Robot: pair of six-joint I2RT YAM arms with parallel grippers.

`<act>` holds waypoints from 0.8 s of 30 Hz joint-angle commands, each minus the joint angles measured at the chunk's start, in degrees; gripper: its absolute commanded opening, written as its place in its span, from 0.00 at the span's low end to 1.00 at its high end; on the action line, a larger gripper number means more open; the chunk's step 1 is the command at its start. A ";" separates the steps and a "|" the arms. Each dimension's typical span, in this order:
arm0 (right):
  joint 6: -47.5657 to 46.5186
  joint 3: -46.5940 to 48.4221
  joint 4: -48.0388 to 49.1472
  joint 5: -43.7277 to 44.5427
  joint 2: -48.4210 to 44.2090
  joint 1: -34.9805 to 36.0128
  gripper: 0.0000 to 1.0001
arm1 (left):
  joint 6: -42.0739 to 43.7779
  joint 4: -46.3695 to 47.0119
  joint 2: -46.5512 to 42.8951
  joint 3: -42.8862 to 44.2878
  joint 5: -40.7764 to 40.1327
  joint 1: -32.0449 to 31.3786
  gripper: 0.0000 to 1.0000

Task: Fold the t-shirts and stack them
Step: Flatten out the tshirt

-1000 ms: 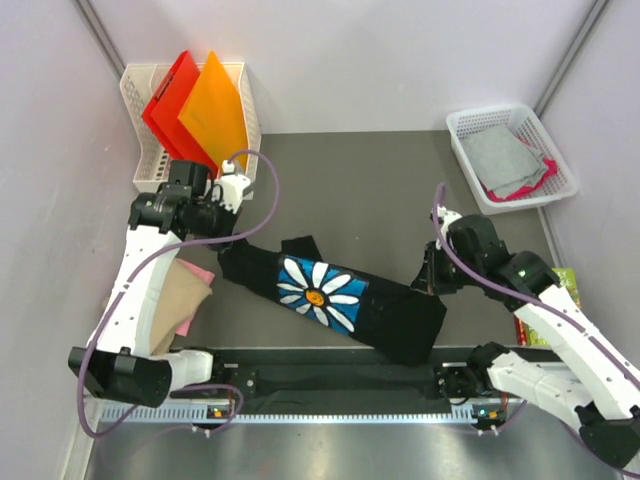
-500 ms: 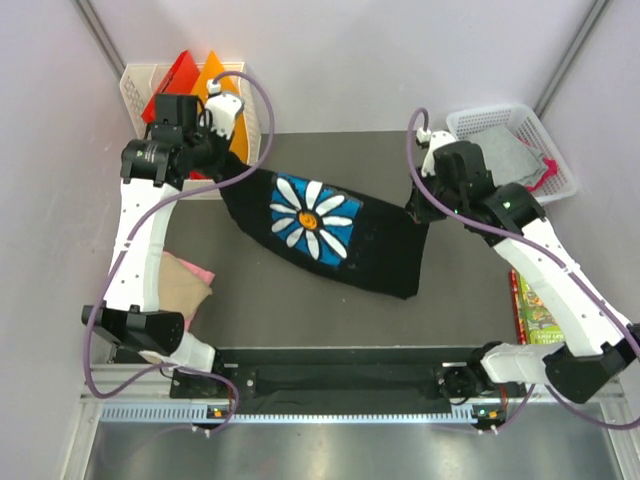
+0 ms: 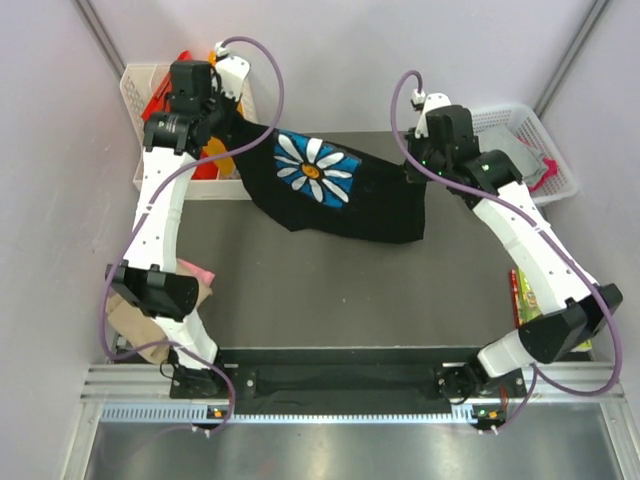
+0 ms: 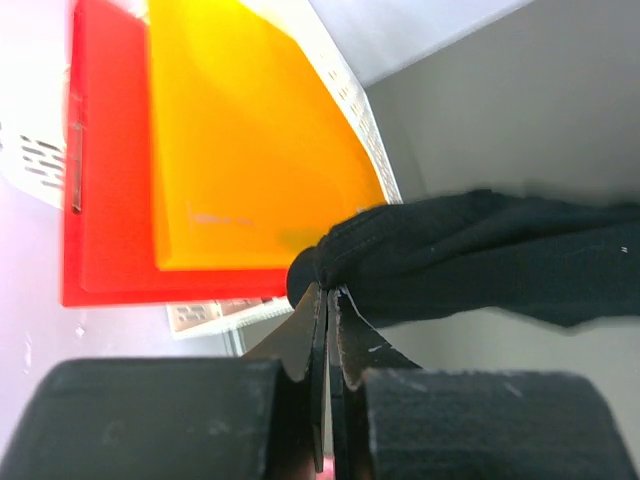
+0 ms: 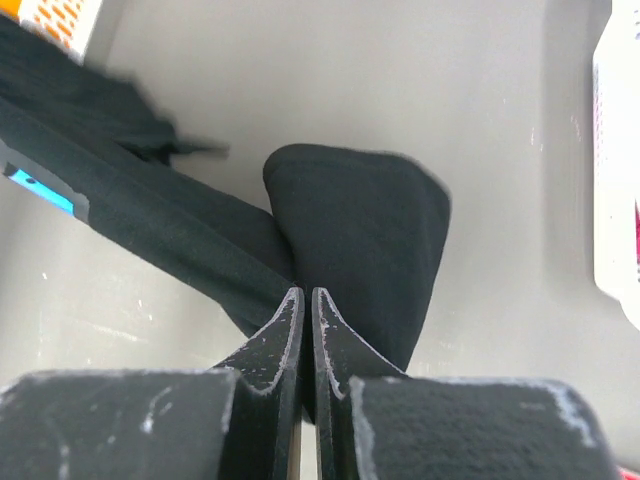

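The dark grey table (image 3: 330,300) sits in a pale-walled booth, with a white rack (image 3: 132,90) holding a red folder (image 4: 100,200) and an orange folder (image 4: 240,140) at its far left corner. Just right of that rack, the black t-shirt (image 3: 380,205) with the daisy hangs stretched between the two arms. The left gripper (image 4: 326,295) is pinched tight on the shirt corner beside the rack. The right gripper (image 5: 304,295) is clamped on the corner farthest from it. Well nearer than the rack, by the left arm's base, lie a tan shirt (image 3: 125,318) and a pink shirt (image 3: 203,272).

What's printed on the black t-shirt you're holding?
White daisy, orange centre, on a blue patch of the black t-shirt. Best in the top external view.
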 commanded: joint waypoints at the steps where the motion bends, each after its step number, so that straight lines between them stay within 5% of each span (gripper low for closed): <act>1: 2.32 -8.58 -2.98 1.87 -8.59 -1.25 0.00 | -0.09 -1.19 -12.34 -9.97 2.60 1.24 0.00; 5: 7.94 -22.29 -6.92 -3.40 -18.35 2.26 0.00 | 4.29 -10.05 -27.13 -37.44 10.79 0.10 0.00; 7: 12.77 -29.76 -9.21 -6.57 -23.62 6.10 0.06 | 6.31 -14.37 -34.06 -43.91 13.68 -0.08 0.00; 8: 14.62 -32.40 -10.96 -8.40 -25.21 7.44 0.17 | 8.41 -17.35 -35.58 -48.21 14.56 -0.17 0.00; 9: 18.64 -37.73 -11.41 -13.12 -27.66 9.02 0.46 | 9.39 -22.42 -36.90 -49.56 15.18 -0.26 0.00; 13: 24.91 -44.20 -12.21 -15.80 -30.14 15.62 0.91 | 13.26 -33.27 -37.45 -50.80 17.64 -0.26 0.13; 16: 24.66 -41.76 -12.73 -13.53 -28.31 15.27 0.98 | 14.06 -34.96 -35.34 -48.87 16.78 -0.35 0.33; 17: 23.78 -38.09 -13.17 -11.78 -27.08 15.01 0.99 | 15.02 -34.87 -34.72 -47.39 16.07 -0.35 0.45; 18: 21.77 -36.05 -13.52 -8.63 -23.94 14.49 0.99 | 15.37 -34.87 -33.93 -46.33 16.15 -0.35 0.71; 19: 20.54 -34.11 -13.61 -6.86 -22.25 13.09 0.99 | 15.64 -34.78 -31.83 -45.01 16.42 -0.35 0.80; 21: 17.38 -29.45 -12.48 -5.44 -17.34 11.32 0.98 | 15.03 -34.08 -29.37 -40.71 17.99 -0.35 0.87; 24: 14.29 -26.45 -8.53 -4.21 -11.63 7.46 0.97 | 12.57 -25.77 -25.05 -39.54 15.74 -0.35 0.85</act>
